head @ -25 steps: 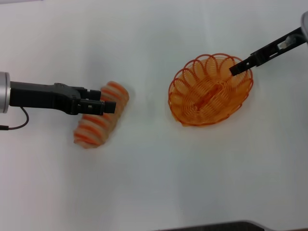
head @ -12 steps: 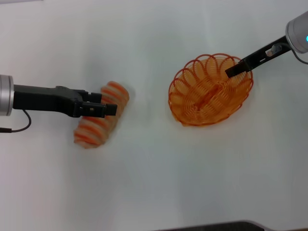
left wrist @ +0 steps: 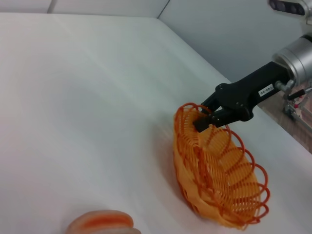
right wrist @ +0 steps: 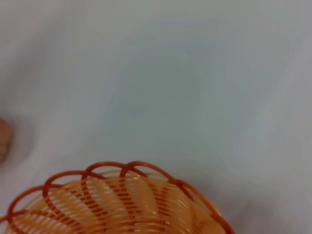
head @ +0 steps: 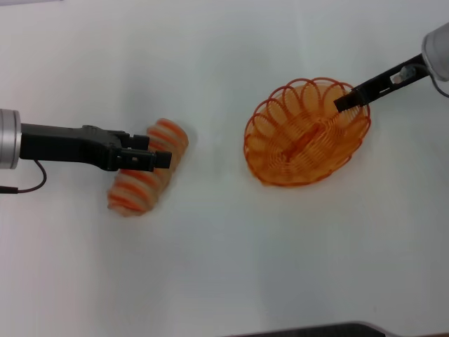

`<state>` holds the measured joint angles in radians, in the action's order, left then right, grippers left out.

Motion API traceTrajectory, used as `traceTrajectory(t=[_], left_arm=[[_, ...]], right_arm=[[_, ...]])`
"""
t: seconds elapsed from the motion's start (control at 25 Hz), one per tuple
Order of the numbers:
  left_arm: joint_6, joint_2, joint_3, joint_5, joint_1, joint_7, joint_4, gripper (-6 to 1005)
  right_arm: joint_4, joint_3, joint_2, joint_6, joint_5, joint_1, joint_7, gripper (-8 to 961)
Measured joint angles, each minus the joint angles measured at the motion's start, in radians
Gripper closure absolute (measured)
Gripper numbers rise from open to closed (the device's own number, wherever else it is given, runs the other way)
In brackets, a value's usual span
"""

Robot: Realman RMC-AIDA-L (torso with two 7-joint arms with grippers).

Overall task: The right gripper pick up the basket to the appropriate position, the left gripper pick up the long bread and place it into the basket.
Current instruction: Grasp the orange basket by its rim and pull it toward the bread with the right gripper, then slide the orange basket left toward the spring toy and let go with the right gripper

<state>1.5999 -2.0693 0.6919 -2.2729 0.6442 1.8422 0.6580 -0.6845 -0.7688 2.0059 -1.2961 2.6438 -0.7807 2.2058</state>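
Note:
The orange wire basket sits at the right of the white table, its far-right rim between the closing fingers of my right gripper. The left wrist view shows this gripper closing on a rim loop, with the basket tipped up on that side. The basket's rim also shows in the right wrist view. The long bread, tan with orange-red stripes, lies at the left. My left gripper is over its middle. Only the bread's end shows in the left wrist view.
The white table spreads open between the bread and the basket and in front of both. A dark edge runs along the near side. A grey wall stands beyond the table's far side in the left wrist view.
My right gripper came down a little and began closing on the rim, and the basket has barely moved. My left gripper settled slightly lower over the bread, which has not moved.

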Motion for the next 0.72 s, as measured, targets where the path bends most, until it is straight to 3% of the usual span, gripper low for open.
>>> traceTrajectory(t=[0.4,0.52,0.72], left_arm=[[-0.001,0.005,-0.003,-0.001,0.003,0.0,0.006,189],[-0.004,0.007,-0.005,0.002,0.006,0.0,0.007,189],[-0.013,0.009,-0.004,0.002,0.02,0.001,0.01,189]], right_arm=[[-0.031,0.143,-0.037,-0.121,-0.276,0.157,0.009,828],[-0.029,0.181,-0.031,-0.141,-0.337,0.211,0.02,850],[-0.006,0.216,0.001,-0.135,-0.377,0.258,0.03,850]])
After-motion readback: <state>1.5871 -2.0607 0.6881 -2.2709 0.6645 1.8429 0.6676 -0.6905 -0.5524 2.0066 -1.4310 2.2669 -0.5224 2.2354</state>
